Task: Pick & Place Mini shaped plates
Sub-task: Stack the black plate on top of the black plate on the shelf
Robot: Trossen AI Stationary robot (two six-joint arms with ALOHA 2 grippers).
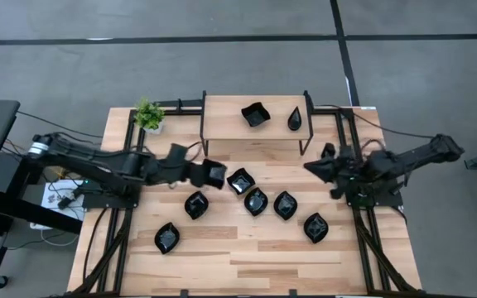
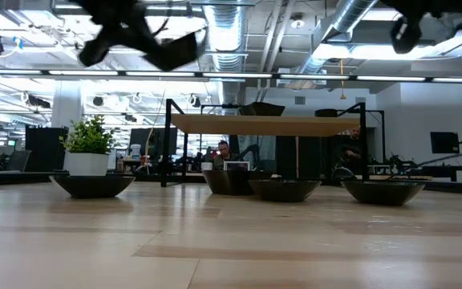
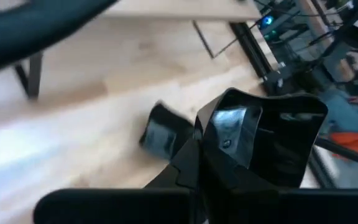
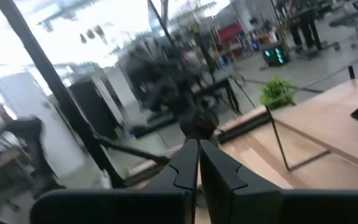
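My left gripper [image 1: 204, 173] hangs above the table's middle, just left of the dish cluster, shut on a glossy black wavy-edged square dish [image 3: 263, 140]. The low view shows the held dish [image 2: 176, 50] high above the tabletop. Several more black dishes lie flat on the wood, among them one [image 1: 240, 180] right beside the held one, another [image 1: 195, 204] nearer and one [image 1: 167, 237] toward the near left. Two dishes [image 1: 256, 114] [image 1: 295, 119] rest on the raised shelf. My right gripper [image 4: 198, 163] is shut and empty, hovering at the table's right side [image 1: 323, 164]. My left gripper pinches the square dish by its rim [image 3: 211, 140] between the two fingers [image 3: 188, 165]. The dish is lifted clear of the table and sits tilted in the hold, its hollow showing beyond the fingertips.
A wooden shelf on black legs [image 1: 255, 128] stands at the table's far middle. A small green potted plant [image 1: 148, 114] sits at the far left corner. Bare wood lies along the near edge [image 1: 247, 269]. Black frame rails run down both sides of the table.
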